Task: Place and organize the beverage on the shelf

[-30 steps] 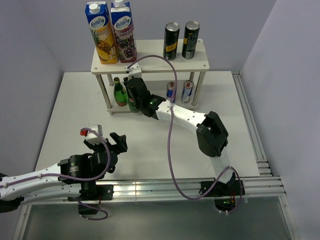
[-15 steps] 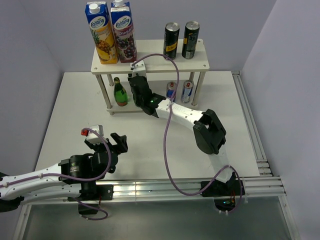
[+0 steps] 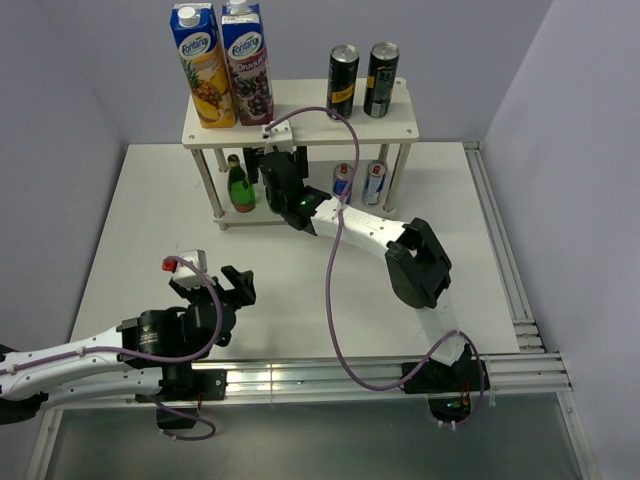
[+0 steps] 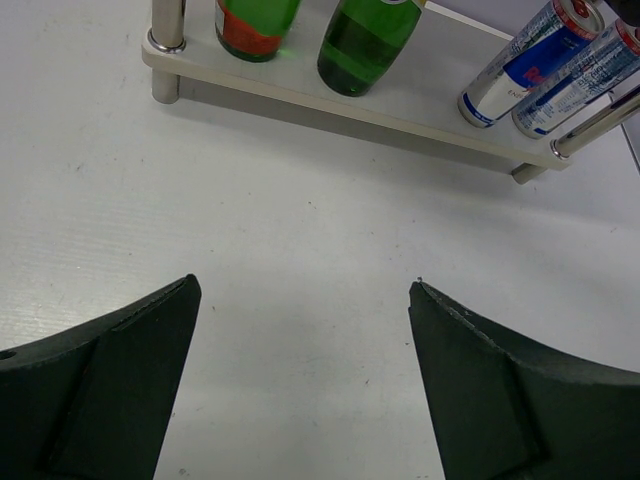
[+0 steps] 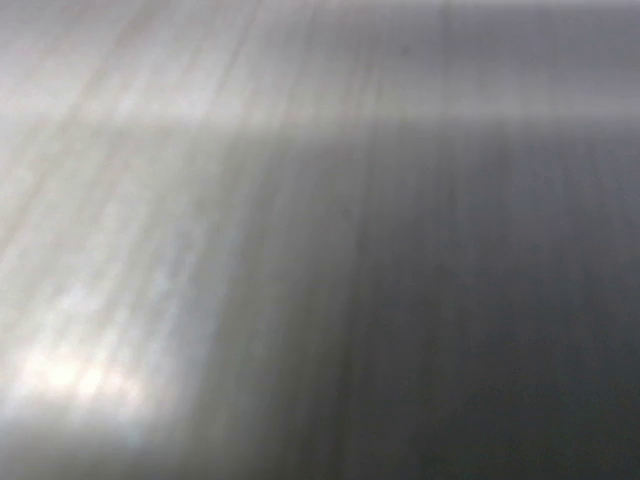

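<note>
Even bright light; right wrist view wholly blurred.

A gap on the lower board of the shelf [image 4: 430, 100] separates green bottles [image 4: 360, 40] from cans [image 4: 510, 70]. The right arm [image 3: 360, 228] slants across above its front.

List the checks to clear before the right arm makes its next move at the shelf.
1. Red-labelled green bottle and second green bottle standing on the shelf's lower board: ok.
2. Right gripper let go of a bottle: cannot tell; the top board hides its jaws and the right wrist view is all blur.
3. Silver-blue cans on the lower board, apart from the bottles: ok.
4. Black-and-yellow cans on the top board: ok.
5. Left gripper open, empty, short of the shelf: ok.
</note>
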You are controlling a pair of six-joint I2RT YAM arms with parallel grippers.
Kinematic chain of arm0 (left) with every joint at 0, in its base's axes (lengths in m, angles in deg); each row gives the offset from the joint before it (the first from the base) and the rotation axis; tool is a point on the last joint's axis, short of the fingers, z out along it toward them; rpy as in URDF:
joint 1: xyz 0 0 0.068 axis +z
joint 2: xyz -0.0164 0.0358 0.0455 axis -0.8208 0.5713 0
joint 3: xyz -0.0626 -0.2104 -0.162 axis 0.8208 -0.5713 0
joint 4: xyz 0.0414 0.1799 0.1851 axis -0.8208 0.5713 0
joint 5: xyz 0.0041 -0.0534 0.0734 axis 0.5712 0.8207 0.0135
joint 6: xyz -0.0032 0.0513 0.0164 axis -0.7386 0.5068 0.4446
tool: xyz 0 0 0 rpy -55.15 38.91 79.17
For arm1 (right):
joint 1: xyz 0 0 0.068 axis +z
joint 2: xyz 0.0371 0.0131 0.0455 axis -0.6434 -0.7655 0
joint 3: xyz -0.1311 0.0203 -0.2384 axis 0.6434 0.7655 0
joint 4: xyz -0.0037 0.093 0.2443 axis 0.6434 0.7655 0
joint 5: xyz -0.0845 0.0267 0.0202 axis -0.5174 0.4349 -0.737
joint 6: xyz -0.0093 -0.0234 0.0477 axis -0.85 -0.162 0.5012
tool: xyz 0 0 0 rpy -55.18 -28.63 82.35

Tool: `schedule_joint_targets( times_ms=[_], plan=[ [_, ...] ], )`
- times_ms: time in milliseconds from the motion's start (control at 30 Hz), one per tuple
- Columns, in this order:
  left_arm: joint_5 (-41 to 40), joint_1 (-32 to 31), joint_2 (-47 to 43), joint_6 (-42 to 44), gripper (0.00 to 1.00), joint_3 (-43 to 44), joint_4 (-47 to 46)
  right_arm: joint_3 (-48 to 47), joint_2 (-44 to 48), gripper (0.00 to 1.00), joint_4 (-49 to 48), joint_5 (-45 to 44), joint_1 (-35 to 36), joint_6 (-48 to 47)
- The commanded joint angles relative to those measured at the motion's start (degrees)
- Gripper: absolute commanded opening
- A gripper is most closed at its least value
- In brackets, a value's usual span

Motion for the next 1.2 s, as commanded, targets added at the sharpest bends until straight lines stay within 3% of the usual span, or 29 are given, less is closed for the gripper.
schedule_joint_targets(
  times_ms=[0, 767, 933, 1067, 1167],
  plan=[
    [-0.88, -0.48, -0.64, 0.84, 0.92, -0.42, -1.15, -2.70, 0.43, 1.00, -5.24, -1.26, -0.22, 0.91],
    [-2.37, -0.48, -1.52, -0.83, 0.93, -0.42, 0.25, 19.00, 16.86, 1.00, -9.28, 1.89, 2.86, 2.49],
    [-2.73, -0.48, -0.91, -1.09, 0.93, -0.33, 0.43, 22.61, 23.10, 1.00, -0.60, 2.62, 5.58, 7.05],
    [-3.17, -0.48, -0.03, -1.88, 0.93, 0.11, 1.13, 29.97, 33.54, 1.00, 10.12, -5.21, 11.72, 15.57],
    [-3.34, -0.48, 0.33, -2.24, 0.93, 0.37, 1.66, 36.14, 45.14, 1.00, 20.92, -15.82, 19.10, 21.30]
  ],
)
